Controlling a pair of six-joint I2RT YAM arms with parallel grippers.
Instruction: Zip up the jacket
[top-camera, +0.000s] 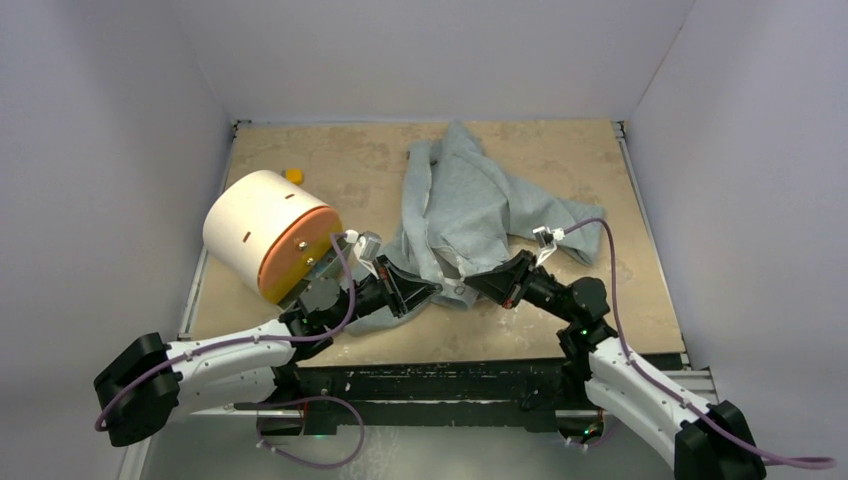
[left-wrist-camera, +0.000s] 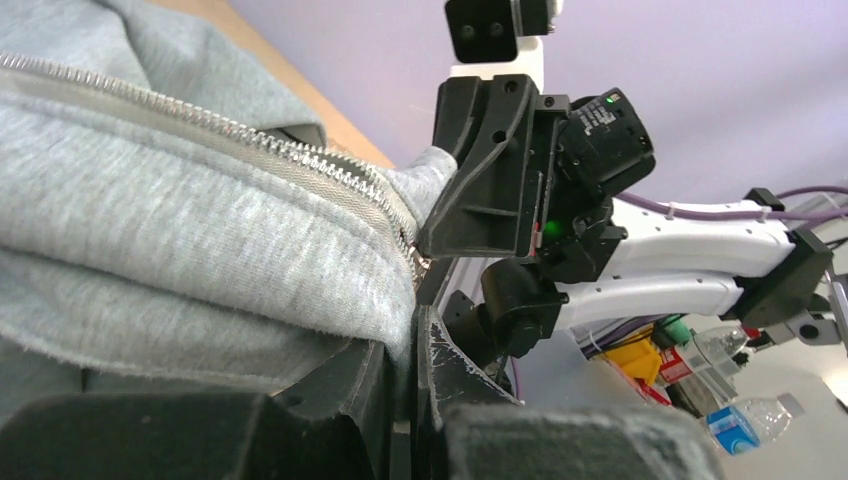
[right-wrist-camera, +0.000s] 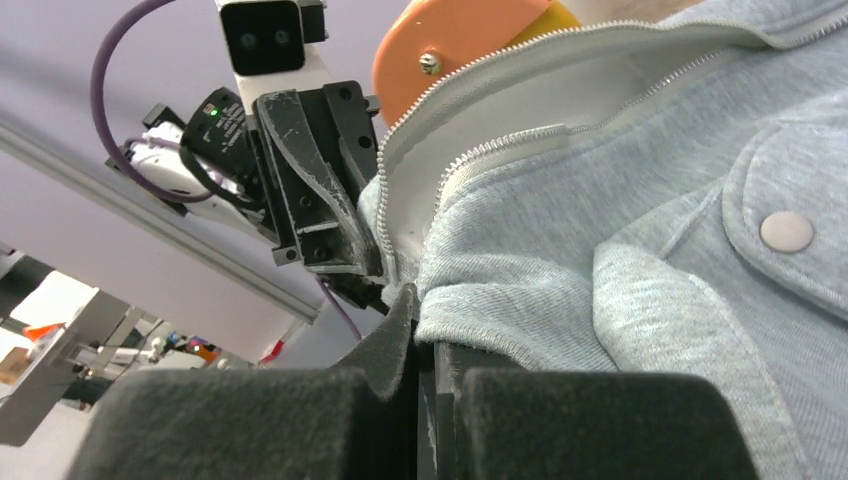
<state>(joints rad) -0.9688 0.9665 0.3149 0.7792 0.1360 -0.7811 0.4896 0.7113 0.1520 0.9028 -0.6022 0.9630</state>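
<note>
The jacket lies crumpled on the table, from the middle toward the far edge, with its lower hem turned to the arms. The left gripper and the right gripper meet at this hem, tip facing tip, just beside each other. Both are closed, and each one pinches a fold of the grey fabric near the bottom of the zipper. In the right wrist view the two rows of teeth stand apart, and white lining shows between them. A white drum with an orange end lies to the left of the jacket, above the left arm.
</note>
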